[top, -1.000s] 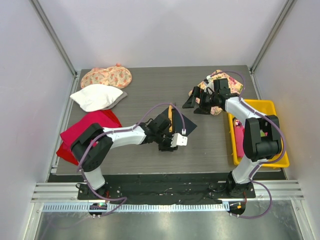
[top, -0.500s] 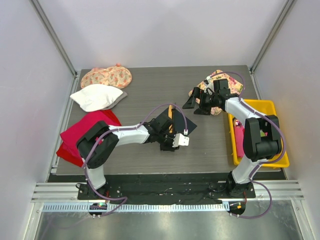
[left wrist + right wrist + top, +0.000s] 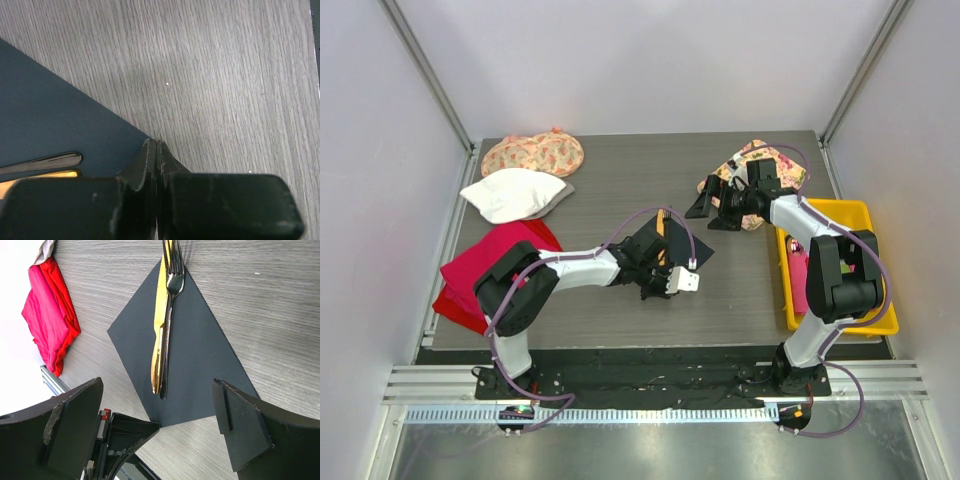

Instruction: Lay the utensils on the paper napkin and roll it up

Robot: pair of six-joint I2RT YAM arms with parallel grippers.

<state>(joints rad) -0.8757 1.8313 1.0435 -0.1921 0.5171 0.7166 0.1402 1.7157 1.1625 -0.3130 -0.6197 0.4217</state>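
Note:
The paper napkin [image 3: 688, 247] lies flat as a dark diamond mid-table, also in the right wrist view [image 3: 200, 355] and the left wrist view [image 3: 45, 115]. The utensils, a gold knife [image 3: 160, 325] and a fork [image 3: 173, 280], lie side by side along its middle. Their handle ends show in the left wrist view [image 3: 50, 161]. My left gripper [image 3: 655, 283] is low at the napkin's near corner, jaws pressed together on the corner tip [image 3: 156, 145]. It also shows in the right wrist view [image 3: 157, 424]. My right gripper [image 3: 710, 212] hangs wide open and empty behind the napkin [image 3: 159, 385].
A red cloth [image 3: 485, 265] lies front left, a white cloth [image 3: 515, 193] and floral cloths [image 3: 533, 153] at the back left. Another floral cloth [image 3: 765, 160] lies under the right arm. A yellow tray [image 3: 845, 215] holding a pink item stands at the right edge.
My left gripper has crept slightly further in at the napkin's near corner. The right arm and the utensils have hardly moved.

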